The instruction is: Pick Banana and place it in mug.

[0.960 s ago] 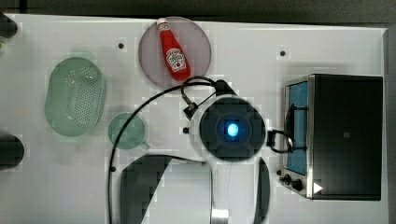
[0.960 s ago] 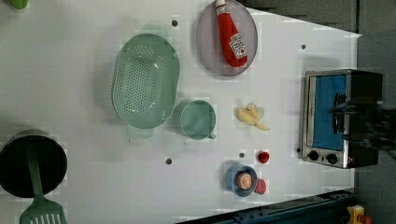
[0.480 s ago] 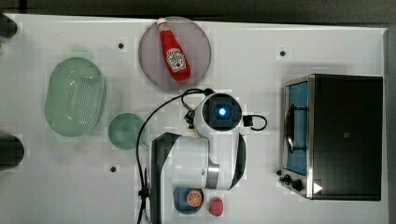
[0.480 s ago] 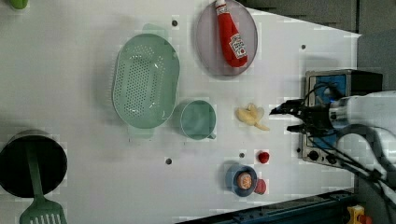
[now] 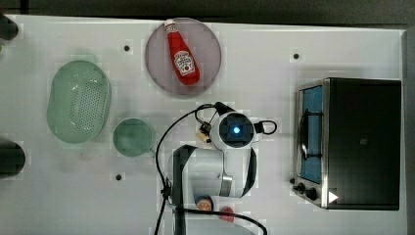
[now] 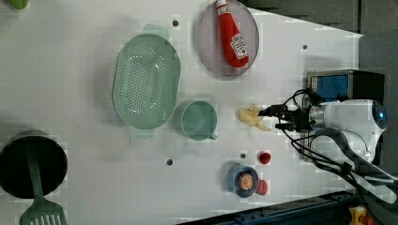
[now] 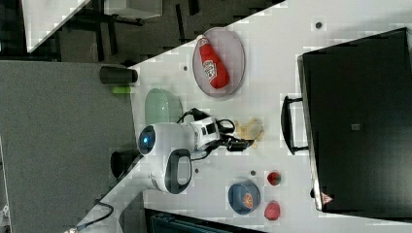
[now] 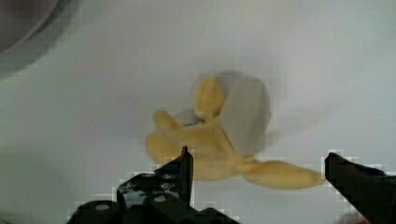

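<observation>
Now the spread tool [image 8: 257, 161] hovers at the banana [image 8: 219, 140], seemingly not touching; next, close, then carry to the mug [image 6: 199, 120].

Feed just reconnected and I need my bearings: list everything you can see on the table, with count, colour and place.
banana: one, pale yellow, peeled open, on the table right of the mug in the left view
mug: one, teal, beside the colander
colander: one, pale green
ketchup bottle: one, red, lying on the plate
plate: one, grey
toaster oven: one, black
blue bowl: one, holds an orange slice
red fruits: two, near the bowl
spatula: one, green, in the black pot
gripper: open, by the banana
</observation>
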Available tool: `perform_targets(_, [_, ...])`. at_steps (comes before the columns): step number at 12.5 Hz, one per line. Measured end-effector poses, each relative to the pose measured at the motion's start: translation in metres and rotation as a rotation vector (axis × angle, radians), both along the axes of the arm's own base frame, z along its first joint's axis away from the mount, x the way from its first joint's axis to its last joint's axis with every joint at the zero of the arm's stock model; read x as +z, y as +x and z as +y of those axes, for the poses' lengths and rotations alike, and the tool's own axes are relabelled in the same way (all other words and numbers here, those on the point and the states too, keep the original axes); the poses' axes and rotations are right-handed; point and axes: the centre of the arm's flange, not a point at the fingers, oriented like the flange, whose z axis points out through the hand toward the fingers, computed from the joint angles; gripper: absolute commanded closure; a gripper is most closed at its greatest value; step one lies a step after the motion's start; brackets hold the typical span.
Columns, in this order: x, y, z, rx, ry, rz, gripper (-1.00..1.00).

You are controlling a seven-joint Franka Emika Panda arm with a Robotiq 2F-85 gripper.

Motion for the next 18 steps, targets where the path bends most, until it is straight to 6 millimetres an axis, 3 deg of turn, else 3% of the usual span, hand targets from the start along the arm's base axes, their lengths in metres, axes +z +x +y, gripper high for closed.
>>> perform_targets(3, [-0.027,-0.004,0.009,0.02,0.012,-0.016,-0.98])
perform_targets(7, [-0.067,-0.017,0.017,0.055,0.017,0.006,-0.01])
perform_targets(9, [-0.057,-0.012,0.02,0.074,0.013,-0.031,0.42])
perform_targets(12, [-0.043,-0.009,0.021,0.058,0.013,-0.056,0.42])
perform_targets(15, [0.005,-0.013,0.009,0.04,0.01,-0.014,0.42])
perform_targets(16, [0.032,-0.008,0.007,0.035,0.014,0.004,0.42])
perform_targets(18, [0.113,0.006,0.002,0.036,0.01,0.019,0.42])
